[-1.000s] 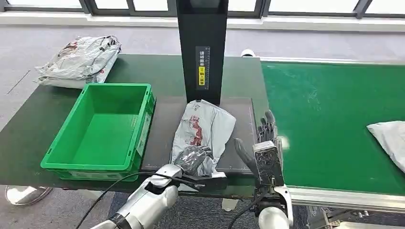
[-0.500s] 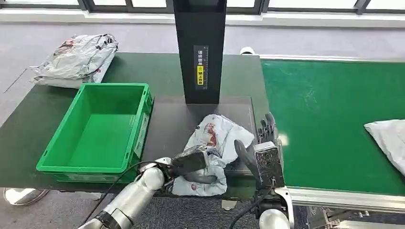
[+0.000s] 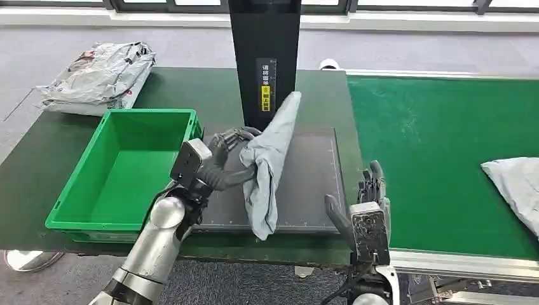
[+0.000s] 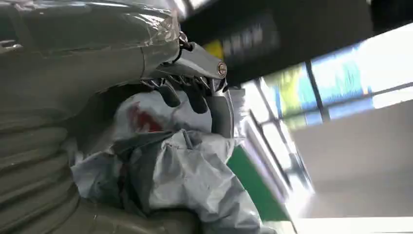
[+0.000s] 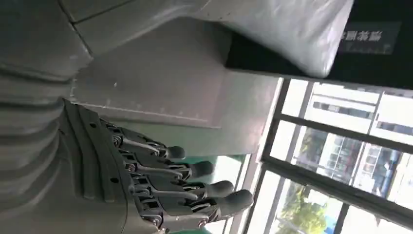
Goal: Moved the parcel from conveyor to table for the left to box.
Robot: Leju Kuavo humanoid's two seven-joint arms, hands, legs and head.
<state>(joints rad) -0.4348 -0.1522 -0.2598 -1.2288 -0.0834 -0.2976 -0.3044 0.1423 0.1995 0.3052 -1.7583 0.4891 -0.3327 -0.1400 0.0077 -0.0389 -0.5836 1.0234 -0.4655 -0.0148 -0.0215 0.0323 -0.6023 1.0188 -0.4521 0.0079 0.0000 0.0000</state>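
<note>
Left hand (image 3: 224, 152): my fingers grip parcel (image 3: 267, 166), hanging lengthwise.
Crate (image 3: 121, 171): just left of it.
Right hand (image 3: 368, 210): fingers spread, empty.

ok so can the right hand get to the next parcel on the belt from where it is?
Probably yes. The right hand is open and holds nothing, beside the belt. The belt is bare between it and the grey parcel at the far right edge, though that looks like a long sideways reach.

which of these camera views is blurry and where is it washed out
Head view: sharp and evenly lit, the parcel in the left hand crisp. Left wrist view: background smeared, windows blown out. Right wrist view: the right hand sharp, windows bright behind it.
</note>
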